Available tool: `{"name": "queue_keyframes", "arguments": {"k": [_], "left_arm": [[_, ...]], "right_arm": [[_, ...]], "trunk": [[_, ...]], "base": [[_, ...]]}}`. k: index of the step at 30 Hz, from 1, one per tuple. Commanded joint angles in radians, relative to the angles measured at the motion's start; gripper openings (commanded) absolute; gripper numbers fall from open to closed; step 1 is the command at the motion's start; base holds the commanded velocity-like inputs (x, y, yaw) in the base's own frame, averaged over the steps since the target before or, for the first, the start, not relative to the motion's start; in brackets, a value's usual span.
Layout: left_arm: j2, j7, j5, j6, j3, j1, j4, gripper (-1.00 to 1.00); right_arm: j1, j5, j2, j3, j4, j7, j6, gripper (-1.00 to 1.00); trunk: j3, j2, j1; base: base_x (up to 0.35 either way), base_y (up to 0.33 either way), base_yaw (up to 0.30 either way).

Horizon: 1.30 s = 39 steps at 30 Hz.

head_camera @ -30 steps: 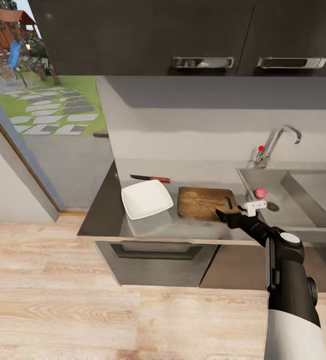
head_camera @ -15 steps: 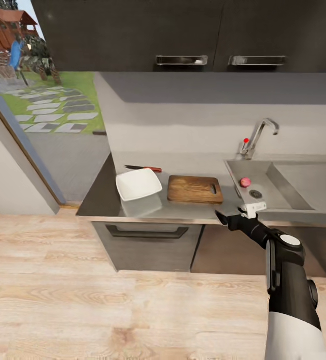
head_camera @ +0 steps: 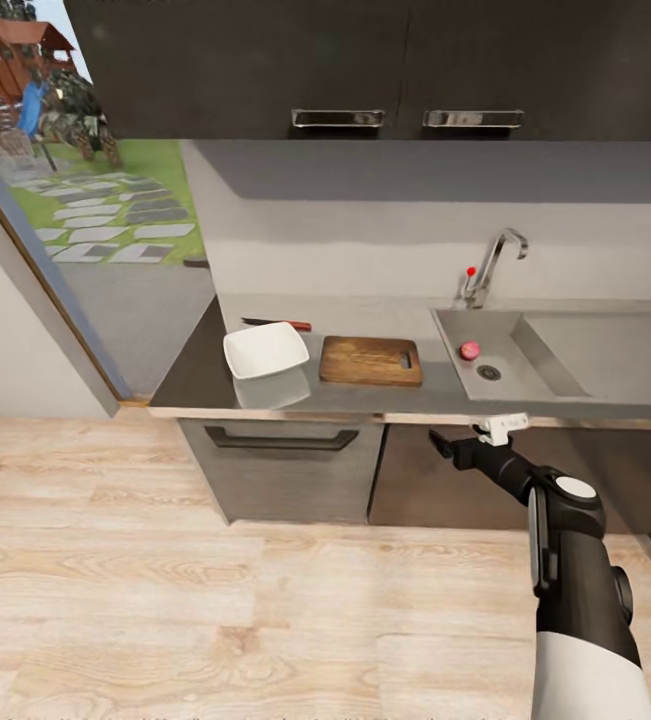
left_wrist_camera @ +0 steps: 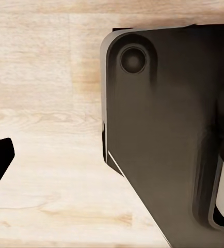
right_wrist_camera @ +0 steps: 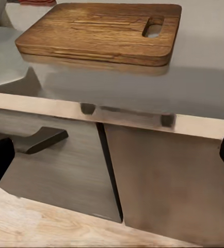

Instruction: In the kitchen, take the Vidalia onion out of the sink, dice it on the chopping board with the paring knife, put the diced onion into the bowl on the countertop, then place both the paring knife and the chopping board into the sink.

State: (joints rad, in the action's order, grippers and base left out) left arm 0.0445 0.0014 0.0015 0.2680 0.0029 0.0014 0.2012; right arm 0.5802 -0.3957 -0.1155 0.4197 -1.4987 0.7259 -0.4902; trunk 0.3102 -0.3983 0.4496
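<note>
Vidalia onion (head_camera: pixel 470 350) lies in the sink (head_camera: pixel 555 372) beside the drain. Paring knife (head_camera: pixel 277 323) is behind the bowl (head_camera: pixel 265 350). My right gripper (head_camera: pixel 465 440) is spread wide below the countertop (head_camera: pixel 205 380) edge.

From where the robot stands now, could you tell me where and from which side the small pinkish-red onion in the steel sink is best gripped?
Grip the small pinkish-red round onion across its widest middle, coming straight down from above. It sits on the rectangular stainless-steel sink floor beside the drain, and the basin walls would probably block a sideways approach. The right pincer looks open.
</note>
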Motion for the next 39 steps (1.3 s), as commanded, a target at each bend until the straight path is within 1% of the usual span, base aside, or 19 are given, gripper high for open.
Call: {"name": "queue_keyframes", "arguments": {"k": [1, 8, 11, 12, 15, 17, 18, 19, 20, 21, 23, 24, 25, 26, 28, 31, 32, 36, 39], "left_arm": [[0.0, 0.0, 0.0, 0.002, 0.0, 0.0, 0.001, 1.0], [0.0, 0.0, -0.003, 0.002, 0.0, 0.0, 0.002, 1.0], [-0.001, 0.0, -0.003, 0.002, 0.0, 0.0, 0.006, 1.0], [-0.001, 0.0, -0.003, 0.002, 0.0, 0.0, 0.006, 1.0], [-0.001, 0.0, -0.004, 0.002, 0.002, 0.0, 0.012, 1.0], [-0.001, 0.0, -0.004, 0.002, 0.002, -0.001, 0.024, 1.0], [-0.001, 0.0, -0.004, 0.001, 0.002, -0.001, 0.029, 1.0], [-0.002, 0.0, -0.003, 0.001, 0.003, -0.002, 0.037, 1.0], [-0.002, 0.0, -0.003, 0.001, 0.003, -0.002, 0.052, 1.0], [-0.002, 0.0, -0.003, 0.0, 0.003, -0.002, 0.062, 1.0], [-0.002, 0.0, -0.003, -0.001, 0.003, -0.002, 0.079, 1.0], [-0.002, 0.0, -0.003, -0.001, 0.003, -0.002, 0.082, 1.0], [-0.002, 0.001, -0.003, -0.001, 0.003, -0.002, 0.088, 1.0], [-0.002, 0.001, -0.002, -0.001, 0.003, -0.002, 0.09, 1.0], [-0.002, 0.001, 0.0, -0.001, 0.004, -0.002, 0.095, 1.0], [0.004, 0.002, 0.004, 0.001, 0.006, -0.001, 0.099, 1.0], [0.006, 0.002, 0.004, 0.001, 0.006, -0.001, 0.099, 1.0], [0.013, 0.002, 0.007, 0.002, 0.008, -0.001, 0.098, 1.0], [0.013, 0.002, 0.007, 0.002, 0.008, -0.001, 0.098, 1.0]], "right_arm": [[0.0, -0.008, -0.001, 0.003, 0.008, 0.009, -0.002, 1.0], [-0.004, -0.008, 0.002, 0.005, 0.103, 0.005, 0.042, 1.0], [-0.004, -0.009, 0.008, 0.006, 0.188, -0.008, 0.076, 1.0], [-0.004, -0.009, 0.01, 0.006, 0.202, -0.012, 0.085, 1.0], [-0.004, -0.01, 0.018, 0.008, 0.348, -0.052, 0.179, 1.0], [-0.004, -0.011, 0.023, 0.009, 0.468, -0.082, 0.247, 1.0], [-0.004, -0.012, 0.028, 0.009, 0.504, -0.091, 0.266, 1.0], [-0.004, -0.012, 0.042, 0.009, 0.582, -0.112, 0.308, 1.0], [-0.005, -0.012, 0.073, 0.007, 0.715, -0.148, 0.384, 1.0], [-0.005, -0.012, 0.095, 0.005, 0.808, -0.177, 0.441, 1.0], [-0.005, -0.012, 0.123, 0.001, 0.984, -0.244, 0.559, 1.0], [-0.005, -0.012, 0.127, 0.0, 1.024, -0.262, 0.588, 1.0], [-0.005, -0.013, 0.133, -0.001, 1.099, -0.297, 0.641, 1.0], [-0.005, -0.013, 0.135, -0.001, 1.133, -0.314, 0.665, 1.0], [-0.005, -0.013, 0.141, -0.003, 1.262, -0.372, 0.741, 1.0], [-0.013, -0.013, 0.145, -0.006, 1.437, -0.438, 0.808, 1.0], [-0.02, -0.013, 0.145, -0.007, 1.446, -0.443, 0.811, 1.0], [-0.108, -0.012, 0.138, -0.009, 1.477, -0.464, 0.821, 1.0], [-0.145, -0.012, 0.138, -0.009, 1.481, -0.473, 0.823, 1.0]], "trunk": [[0.002, -0.002, 0.0], [0.002, -0.002, 0.0], [0.002, -0.002, 0.0], [0.002, -0.002, 0.0], [0.002, -0.002, 0.0], [0.002, -0.002, 0.0], [0.002, -0.002, 0.0], [0.002, -0.002, 0.0], [0.002, -0.002, 0.0], [0.002, -0.002, 0.0], [0.002, -0.002, 0.0], [0.002, -0.002, 0.0], [0.002, -0.002, 0.0], [0.002, -0.002, 0.0], [0.002, -0.002, 0.0], [0.002, -0.002, 0.0], [0.002, -0.002, 0.0], [0.002, -0.002, 0.0], [0.002, -0.002, 0.0]], "base": [[-0.031, -0.016, 0.0], [-0.009, -0.005, 0.0], [-0.001, 0.0, 0.0], [0.0, 0.0, 0.0], [0.0, 0.0, 0.0], [0.0, 0.0, 0.0], [0.0, 0.0, 0.0], [0.0, 0.0, 0.0], [0.0, 0.0, 0.0], [0.0, 0.0, 0.0], [0.0, 0.0, 0.0], [0.0, 0.0, 0.0], [0.0, 0.0, 0.0], [0.0, 0.0, 0.0], [0.0, 0.0, 0.0], [0.0, 0.0, 0.0], [0.0, 0.0, 0.0], [0.0, 0.0, 0.0], [0.0, 0.0, 0.0]]}}
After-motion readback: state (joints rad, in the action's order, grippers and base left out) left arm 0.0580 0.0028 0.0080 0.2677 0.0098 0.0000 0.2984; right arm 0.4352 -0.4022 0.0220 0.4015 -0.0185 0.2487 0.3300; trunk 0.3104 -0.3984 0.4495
